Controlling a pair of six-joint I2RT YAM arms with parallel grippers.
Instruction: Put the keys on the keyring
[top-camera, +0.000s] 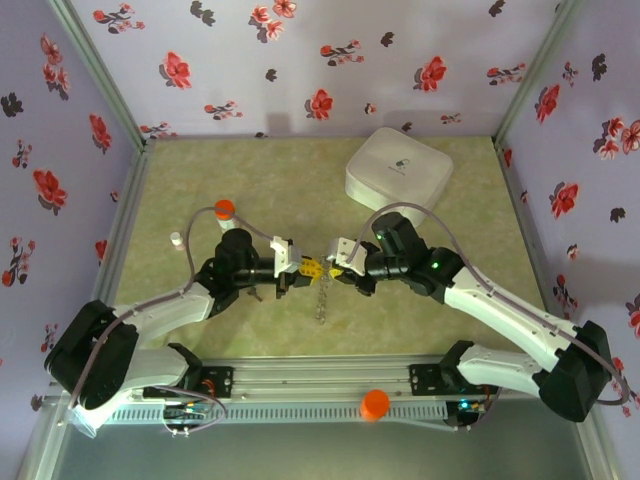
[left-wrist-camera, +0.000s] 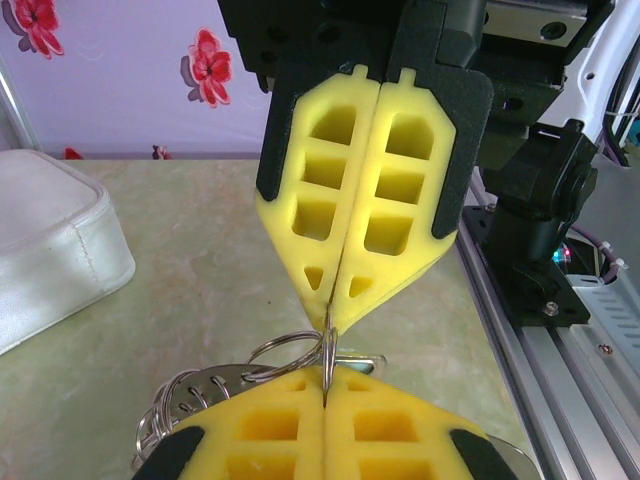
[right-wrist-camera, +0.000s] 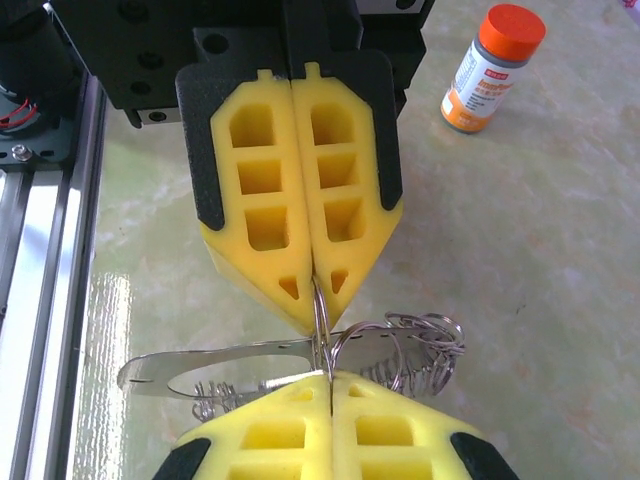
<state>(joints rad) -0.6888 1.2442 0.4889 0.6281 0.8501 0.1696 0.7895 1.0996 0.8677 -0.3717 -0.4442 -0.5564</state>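
We are seeing the two arms meeting tip to tip above the middle of the green counter (top-camera: 250, 180). The left end effector (left-wrist-camera: 325, 378) is pressing its yellow fingers (left-wrist-camera: 265, 425) fully together. The right end effector (right-wrist-camera: 328, 378) is doing the same, with no gap showing along either seam. Both are pinching a thin wire ring (left-wrist-camera: 327, 345), which is running straight from one closed tip to the other, so the two tips are almost touching. A cluster of split rings (right-wrist-camera: 420, 350) is hanging from that ring on one side. On the other side a flat silver-grey metal piece (right-wrist-camera: 145, 373) with a rounded end and a long cut-out is sticking out. It is looking like the keyring's metal tag, though we cannot tell for certain, and we are not making out a black-headed key in the bundle. In the overhead view the bead chain (top-camera: 322, 298) is dangling straight down from the meeting point toward the counter, and we cannot tell whether its lower end is touching the surface. An orange-capped vial (right-wrist-camera: 495, 70) is standing upright on the counter, well apart from the end effectors on the left arm's side. A white rounded-square box (top-camera: 398, 168) is sitting at the far edge on the right arm's side.
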